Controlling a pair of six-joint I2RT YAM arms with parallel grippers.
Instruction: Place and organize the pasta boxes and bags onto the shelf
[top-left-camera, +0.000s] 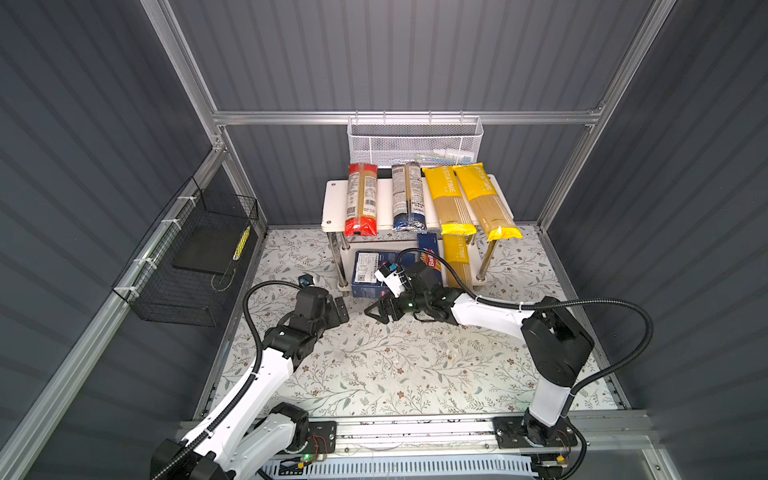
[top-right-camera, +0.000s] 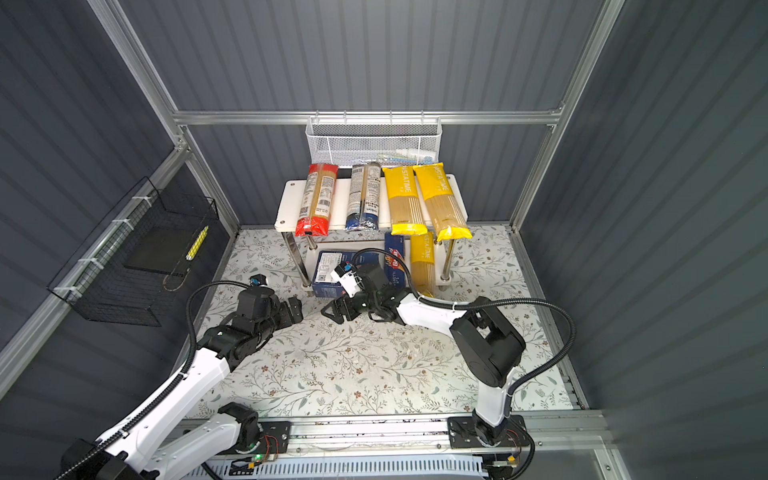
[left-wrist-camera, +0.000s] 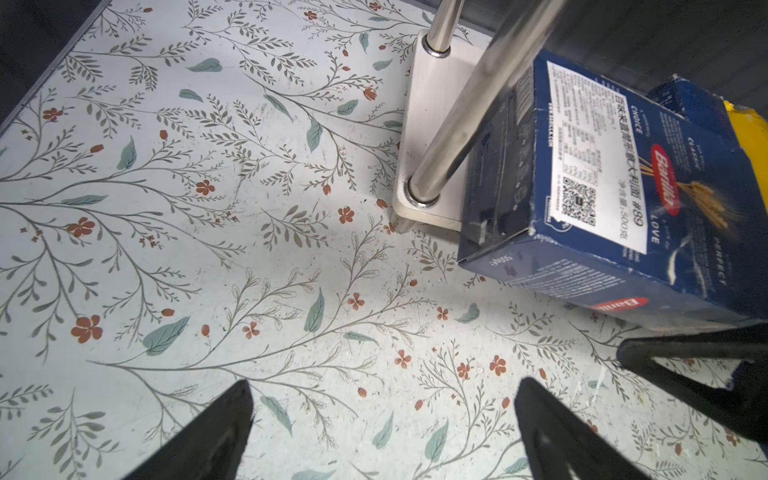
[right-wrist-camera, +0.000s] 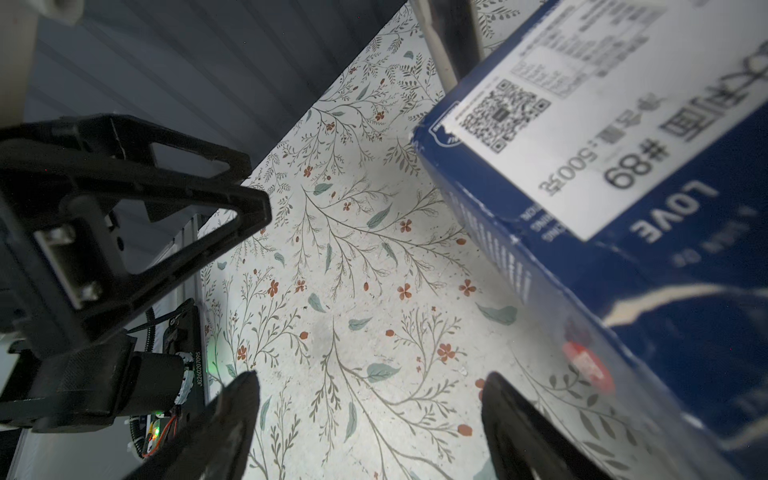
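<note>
**Open end effectors before a loaded shelf**

Nearest, in front of the shelf (top-left-camera: 334, 195), low over the floral surface (top-left-camera: 374, 365): left end effector (top-left-camera: 337, 311), spread wide, holding nothing. Facing it, tips apart: right end effector (top-left-camera: 376, 313), likewise wide and empty, close to the shelf's front edge.

On the shelf's lower board: wide Barilla box (top-left-camera: 368, 274), white label sticker up, near end jutting past the front edge, just beside the front left post (left-wrist-camera: 457, 124). Next along: narrow Barilla spaghetti box (top-left-camera: 428, 251). At the right end: lower yellow PASTATIME bag (top-left-camera: 457, 262).

On the shelf's top board, side by side, near ends overhanging the front: red-ended spaghetti bag (top-left-camera: 361, 199), dark-blue-ended bag (top-left-camera: 409, 197), inner yellow PASTATIME bag (top-left-camera: 448, 199), outer yellow PASTATIME bag (top-left-camera: 485, 198), the last angled outward.

Behind and above the shelf, on the back wall: white mesh basket (top-left-camera: 415, 141).
</note>
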